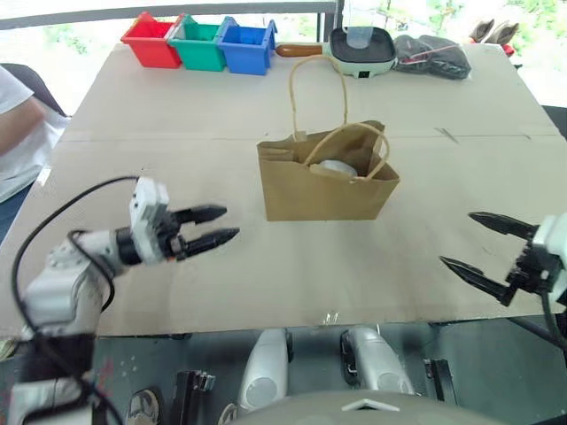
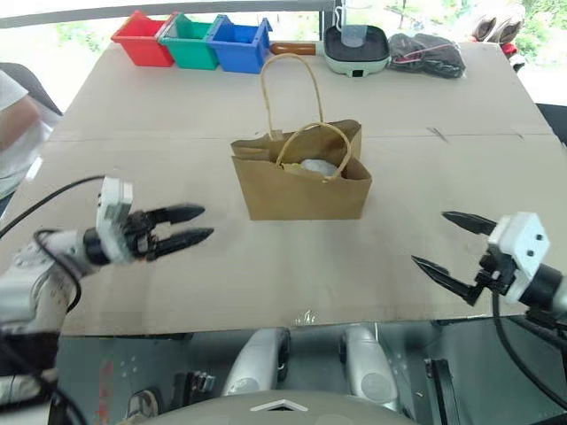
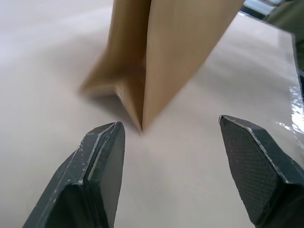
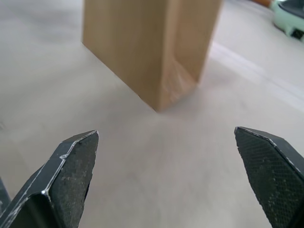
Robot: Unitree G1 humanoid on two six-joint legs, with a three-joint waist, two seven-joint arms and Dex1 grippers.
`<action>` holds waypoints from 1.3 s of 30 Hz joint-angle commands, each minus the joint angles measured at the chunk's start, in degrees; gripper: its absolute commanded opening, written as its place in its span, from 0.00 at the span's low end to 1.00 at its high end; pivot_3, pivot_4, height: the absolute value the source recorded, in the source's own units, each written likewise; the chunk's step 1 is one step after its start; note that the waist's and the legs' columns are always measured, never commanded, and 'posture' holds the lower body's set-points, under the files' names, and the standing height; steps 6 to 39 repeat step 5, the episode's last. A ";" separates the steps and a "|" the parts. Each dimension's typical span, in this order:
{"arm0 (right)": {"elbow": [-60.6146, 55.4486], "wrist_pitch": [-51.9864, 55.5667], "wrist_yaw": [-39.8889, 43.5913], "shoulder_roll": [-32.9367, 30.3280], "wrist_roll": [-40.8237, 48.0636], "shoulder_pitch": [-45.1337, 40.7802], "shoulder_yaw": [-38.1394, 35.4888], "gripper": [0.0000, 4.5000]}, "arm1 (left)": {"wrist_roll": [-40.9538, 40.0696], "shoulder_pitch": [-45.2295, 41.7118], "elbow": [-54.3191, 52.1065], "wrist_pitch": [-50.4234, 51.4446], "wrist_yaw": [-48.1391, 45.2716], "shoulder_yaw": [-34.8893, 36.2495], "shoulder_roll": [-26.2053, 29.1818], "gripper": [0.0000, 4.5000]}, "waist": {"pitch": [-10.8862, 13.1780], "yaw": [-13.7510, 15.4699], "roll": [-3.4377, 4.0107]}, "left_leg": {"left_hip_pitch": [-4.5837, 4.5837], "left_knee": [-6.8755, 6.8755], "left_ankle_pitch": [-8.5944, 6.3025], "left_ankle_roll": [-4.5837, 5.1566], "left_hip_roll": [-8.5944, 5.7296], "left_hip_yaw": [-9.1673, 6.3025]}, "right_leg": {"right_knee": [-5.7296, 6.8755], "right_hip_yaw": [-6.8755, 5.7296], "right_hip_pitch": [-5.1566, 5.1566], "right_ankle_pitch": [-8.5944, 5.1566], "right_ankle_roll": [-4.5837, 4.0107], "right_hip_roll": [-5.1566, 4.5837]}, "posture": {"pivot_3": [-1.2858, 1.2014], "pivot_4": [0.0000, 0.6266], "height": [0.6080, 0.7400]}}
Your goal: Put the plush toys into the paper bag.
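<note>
Left gripper (image 1: 213, 226), two black fingers, stands apart and empty, pointing across the table toward the plain brown kraft paper bag (image 1: 326, 188). Gap between the fingertips is modest in the head view; the wrist view shows them clearly spread with nothing between. Right gripper (image 1: 478, 247), also two black fingers, is spread wide and empty, aimed back toward the bag from the other side.

Bag stands upright mid-table on the tan cardboard sheet (image 1: 177, 115), between the two grippers and farther from the robot than both. Its long axis runs left to right, broad face toward the robot. Left gripper sits nearer the bag's end than the right one does, though neither touches it.

Toys: a white rounded plush (image 1: 335, 167) shows through the bag's mouth, under the tan twisted-paper loop handles (image 1: 354, 146). Can't tell its coloured ends from here. Nothing I can identify as the brown bear head; no loose toy is visible on the sheet near either gripper.

Judgement: loading looks done or close to it.
</note>
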 commanded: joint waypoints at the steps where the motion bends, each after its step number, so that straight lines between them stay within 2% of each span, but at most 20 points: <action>1: 1.18 -2.07 2.46 -1.58 -0.28 0.63 -3.36 1.00 | -3.80 6.08 -10.56 3.21 5.04 6.39 0.23 0.77 | 0.02 0.48 0.02 | 0.15 0.00 0.00 0.00 -0.03 0.03 | -0.02 0.01 0.12 -0.01 0.00 0.03 | 0.52 0.24 1.00; 2: 1.91 -2.42 2.76 -1.75 -0.66 0.69 -3.53 1.00 | -4.09 8.04 -11.96 3.41 6.08 7.45 -0.06 0.77 | 0.02 0.61 0.04 | 0.46 -0.01 -0.01 0.00 -0.02 0.03 | -0.06 0.01 0.41 -0.08 0.00 0.05 | 0.52 0.24 1.00; 5: 3.24 -2.76 3.05 -1.97 -1.30 0.23 -2.85 1.00 | -5.02 11.80 -13.78 4.07 8.59 8.88 -1.20 0.77 | 0.00 0.64 0.08 | 0.57 -0.01 0.00 0.00 -0.02 0.11 | -0.08 0.07 0.51 -0.30 0.01 0.06 | 0.52 0.24 1.00; 39: 3.24 -2.76 3.05 -1.97 -1.30 0.23 -2.85 1.00 | -5.02 11.80 -13.78 4.07 8.59 8.88 -1.20 0.77 | 0.00 0.64 0.08 | 0.57 -0.01 0.00 0.00 -0.02 0.11 | -0.08 0.07 0.51 -0.30 0.01 0.06 | 0.52 0.24 1.00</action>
